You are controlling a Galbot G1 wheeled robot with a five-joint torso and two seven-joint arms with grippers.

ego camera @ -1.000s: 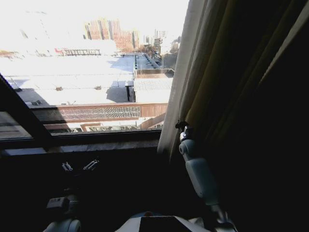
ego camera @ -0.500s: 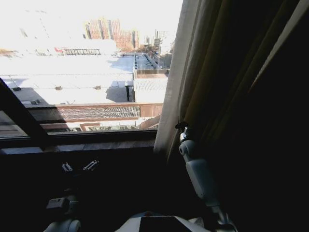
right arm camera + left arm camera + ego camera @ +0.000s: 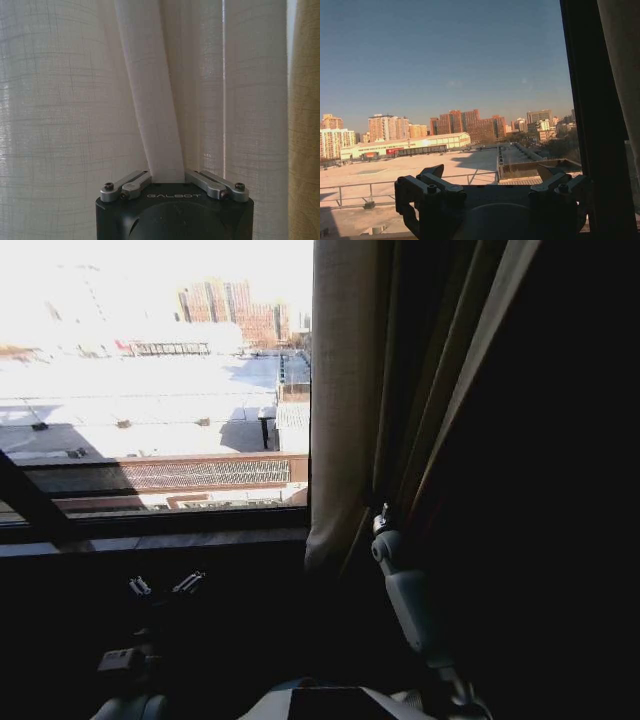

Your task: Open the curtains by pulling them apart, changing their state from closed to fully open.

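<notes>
The curtains (image 3: 345, 410) are seen gathered at the right side of the window (image 3: 150, 390), their pale leading edge hanging just right of the bare glass and their darker folds stacked farther right of it. Through the window, sunlit flat rooftops and distant apartment blocks are visible, and the dark window sill (image 3: 150, 540) is seen running below the glass up to the curtain's hem.

The right gripper (image 3: 381, 512) is raised against the curtain folds, just right of the pale leading edge and slightly above sill level. In the right wrist view a narrow pleat of the curtains (image 3: 150, 100) is seen drawn down between the fingers (image 3: 127, 186) of the right gripper (image 3: 167, 179), which are closed in on the fabric from both sides; the pleat is pinched there, with broad sheer panels hanging behind it and a yellower fold beside them.

The left gripper (image 3: 165, 584) is held low, below the sill and well to the left of the curtains, with nothing touched by it. In the left wrist view the left gripper (image 3: 492, 180) is pointed at the open glass, its jaws spread apart and nothing held, with a dark upright frame (image 3: 592, 125) and a strip of curtain beyond it.
</notes>
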